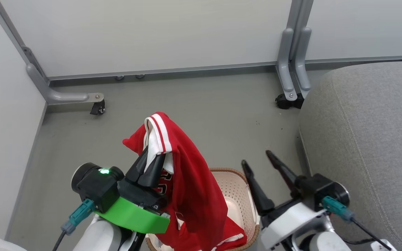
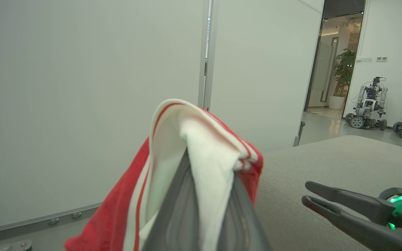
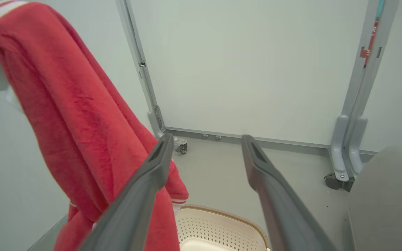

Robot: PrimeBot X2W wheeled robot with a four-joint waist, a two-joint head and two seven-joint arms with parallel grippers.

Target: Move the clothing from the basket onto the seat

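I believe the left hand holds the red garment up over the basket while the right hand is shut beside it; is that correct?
Not quite: the right hand is open, fingers spread, as the right wrist view shows. The left hand does hold the red garment up over the basket.

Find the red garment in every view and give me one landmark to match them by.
Head view: red garment at lower centre, hanging from the shut left pincer above the basket.
Left wrist view: red garment at bottom centre, bunched over that pincer's fingers.
Right wrist view: red garment draped down the left side.
Shared landmark: the grey seat, on the right in all three.
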